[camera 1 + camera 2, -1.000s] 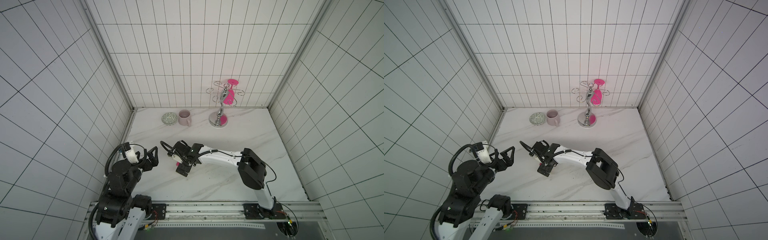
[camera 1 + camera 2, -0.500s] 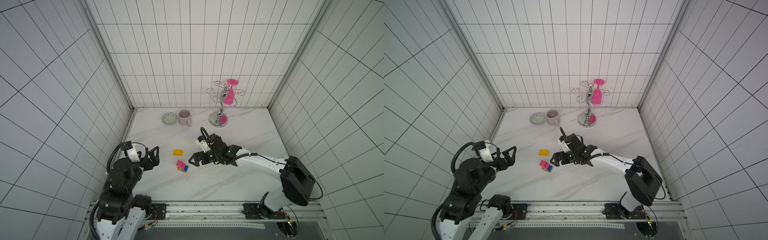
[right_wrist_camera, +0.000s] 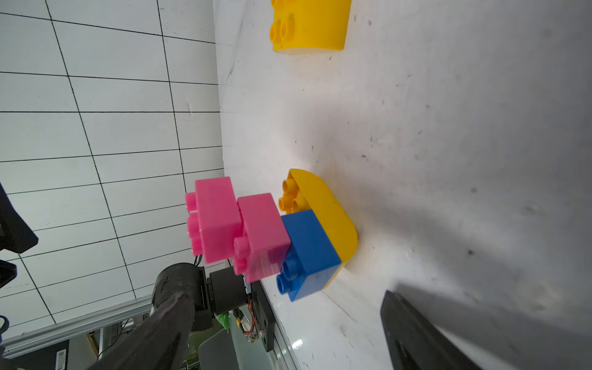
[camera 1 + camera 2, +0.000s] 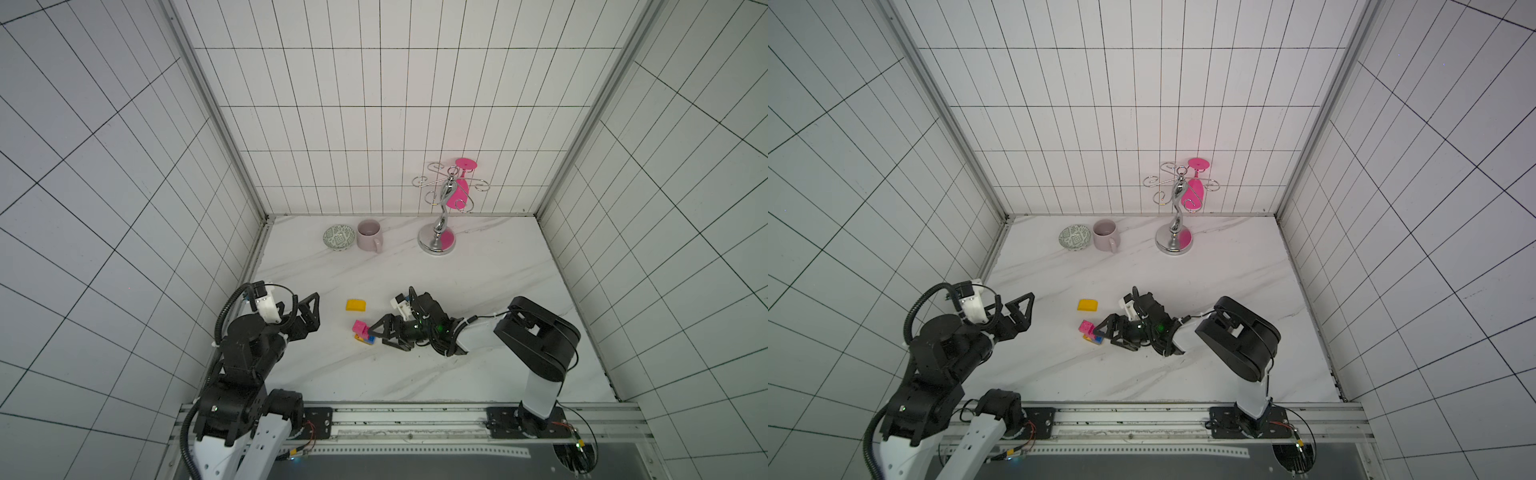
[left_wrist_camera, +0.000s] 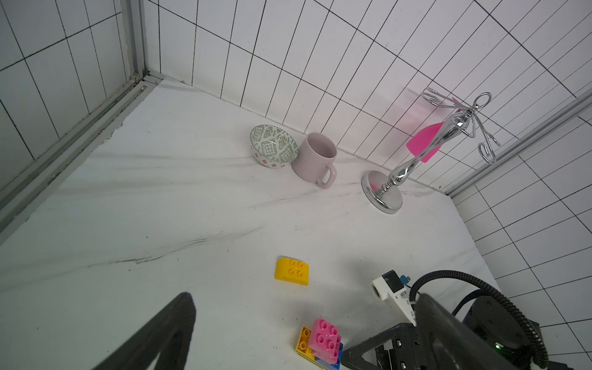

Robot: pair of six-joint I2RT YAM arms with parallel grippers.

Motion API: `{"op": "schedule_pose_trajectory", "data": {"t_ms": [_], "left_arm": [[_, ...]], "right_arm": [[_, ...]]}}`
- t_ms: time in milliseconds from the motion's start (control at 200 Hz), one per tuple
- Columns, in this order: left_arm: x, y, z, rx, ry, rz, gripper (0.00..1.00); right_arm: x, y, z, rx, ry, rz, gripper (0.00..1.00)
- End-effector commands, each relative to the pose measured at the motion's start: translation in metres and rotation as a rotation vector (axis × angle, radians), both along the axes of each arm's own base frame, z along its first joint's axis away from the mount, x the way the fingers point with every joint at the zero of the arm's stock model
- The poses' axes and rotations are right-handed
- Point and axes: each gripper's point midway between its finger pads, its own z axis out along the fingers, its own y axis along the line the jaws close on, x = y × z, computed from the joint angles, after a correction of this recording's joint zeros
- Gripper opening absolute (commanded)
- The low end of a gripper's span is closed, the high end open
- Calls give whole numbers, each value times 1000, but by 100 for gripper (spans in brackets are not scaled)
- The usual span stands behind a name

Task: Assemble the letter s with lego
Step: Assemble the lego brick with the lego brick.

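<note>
right claw (image 4: pixel 376 338) low, agape beside lego stack (image 4: pixel 360 331); left claw (image 4: pixel 312 312) aloft, agape

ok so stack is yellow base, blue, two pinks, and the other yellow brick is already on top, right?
No. The other yellow brick lies loose on the table, apart from the stack, as the left wrist view shows. The stack is yellow base, blue, two pinks.
</note>
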Motion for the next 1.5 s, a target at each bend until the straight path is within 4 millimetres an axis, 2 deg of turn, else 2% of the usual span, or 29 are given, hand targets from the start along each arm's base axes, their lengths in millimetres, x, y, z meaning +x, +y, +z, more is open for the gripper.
{"op": "schedule_pose_trajectory", "data": {"t_ms": [0,210,560,979,1364,1494], "left_arm": [[1,1,1,9,-10,1,99],[1,2,1,9,-11,7,99],[1,3,1,11,-10,13,99],[-1,5,3,10,-23,21,99],[-1,4,3,12,-19,21,99],[-1,5,3,11,-23,23,99]], "right_arm": [[-1,4,9,26,-3,1,93],[-2,3,1,-63,-12,28,87],[1,13,-2,-80,-15,46,87],[3,12,-13,-143,-11,44,80],[7,16,-16,-162,-13,56,79],[6,14,-21,-182,-6,58,73]]}}
